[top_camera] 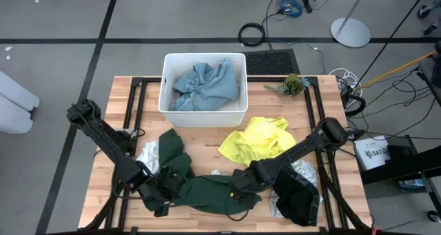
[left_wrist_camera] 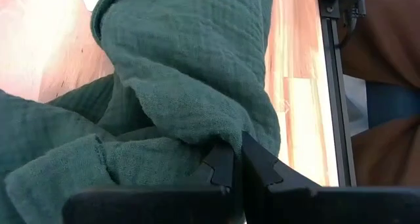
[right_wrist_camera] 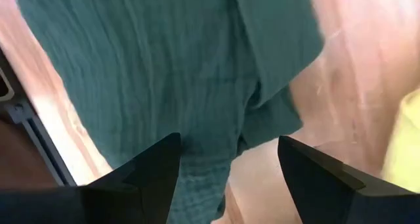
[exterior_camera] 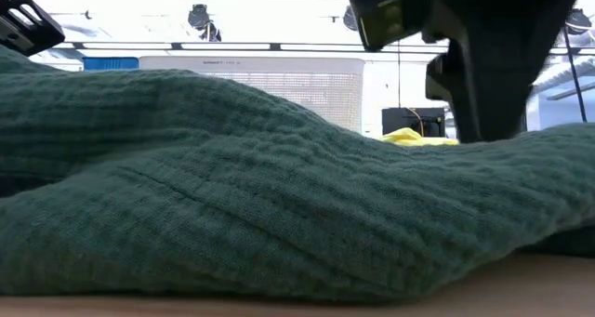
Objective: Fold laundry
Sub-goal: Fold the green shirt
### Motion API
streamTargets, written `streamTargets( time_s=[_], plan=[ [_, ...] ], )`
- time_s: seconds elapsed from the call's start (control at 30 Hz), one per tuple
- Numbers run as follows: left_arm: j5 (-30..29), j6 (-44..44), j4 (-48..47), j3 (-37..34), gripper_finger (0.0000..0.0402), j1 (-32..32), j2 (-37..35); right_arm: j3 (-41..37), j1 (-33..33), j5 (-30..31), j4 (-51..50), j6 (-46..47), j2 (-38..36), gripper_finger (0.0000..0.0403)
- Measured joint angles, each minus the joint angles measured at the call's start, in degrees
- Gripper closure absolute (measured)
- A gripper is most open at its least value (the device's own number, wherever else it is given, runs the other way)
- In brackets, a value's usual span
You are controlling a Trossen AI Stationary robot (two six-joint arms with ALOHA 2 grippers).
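**Both arms on the dark green garment at the near edge**

The dark green garment [top_camera: 196, 183] lies crumpled along the front of the wooden table [top_camera: 275, 111], stretching between the two arms. The left gripper [left_wrist_camera: 235, 159] has its fingers pressed together on a fold of that green cloth (the fabric bunches right at the tips). The right gripper [right_wrist_camera: 226, 168] hovers just over the garment's other end with fingers spread, holding nothing. Behind it sits the bright yellow garment [top_camera: 258, 140], and a black garment [top_camera: 296, 193] lies under the right arm. The light blue cloth [top_camera: 205, 87] is heaped inside the white tub [top_camera: 167, 80].
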Motion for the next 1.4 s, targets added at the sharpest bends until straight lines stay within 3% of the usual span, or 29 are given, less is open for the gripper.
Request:
streamTargets(
  time_s=[0.17,0.23,0.33,0.4,0.57,0.83,1.03,1.23,1.4],
  plan=[
    [0.0,0.0,0.0,0.0,0.0392,0.0,0.0,0.0,0.0,1.7,1.0,-0.5,0.3,0.0193],
    [0.0,0.0,0.0,0.0,0.0392,0.0,0.0,0.0,-0.1,2.2,1.2,-1.0,0.2,0.0239],
    [0.0,0.0,0.0,0.0,0.0392,0.0,0.0,0.0,-0.4,0.2,2.4,-3.7,0.0,0.0352],
    [0.0,0.0,0.0,0.0,0.0392,0.0,0.0,0.0,-0.4,-2.1,3.0,-5.1,0.0,0.0386],
    [0.0,0.0,0.1,0.0,0.0392,0.0,0.0,0.0,-0.2,-3.7,5.0,-5.7,-0.3,0.0401],
    [0.8,0.0,0.1,0.0,0.0392,0.0,0.0,0.0,0.4,1.3,5.0,-6.1,-7.0,0.0403],
    [-1.0,1.0,0.3,0.8,0.0392,0.0,0.0,0.0,1.9,10.3,5.1,-7.4,-15.3,0.0403],
    [-19.4,14.6,0.0,11.3,0.0392,0.0,-1.7,0.0,2.5,25.6,9.8,-15.6,-22.2,0.0403],
    [-30.3,30.9,-0.2,24.6,0.0392,0.0,-4.7,0.0,2.5,43.2,21.8,-29.4,-28.3,0.0403]
  ],
)
